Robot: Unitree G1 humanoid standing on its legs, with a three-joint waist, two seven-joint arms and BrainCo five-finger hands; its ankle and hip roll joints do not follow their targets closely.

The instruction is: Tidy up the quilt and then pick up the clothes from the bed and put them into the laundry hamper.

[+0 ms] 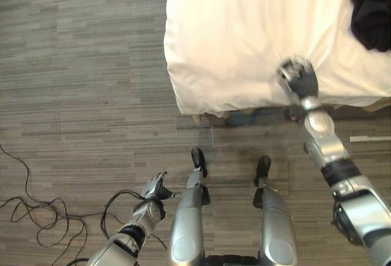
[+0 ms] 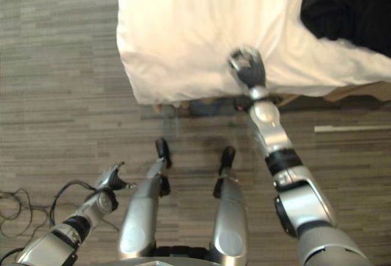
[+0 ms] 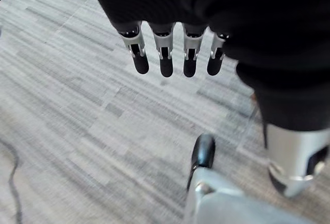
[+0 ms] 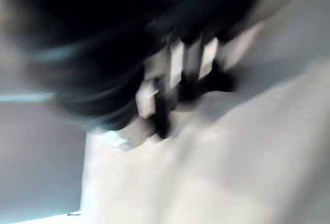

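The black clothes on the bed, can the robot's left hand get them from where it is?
Probably not: the left hand hangs low over the floor, and the black clothes lie across the bed.

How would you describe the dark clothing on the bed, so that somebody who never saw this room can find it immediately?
Start from the bed under the white quilt, which fills the far part of the head views. Follow the quilt toward the robot's right, past the right hand moving near its front edge. There lies the black clothing, a crumpled heap, the single dark thing on the pale quilt.
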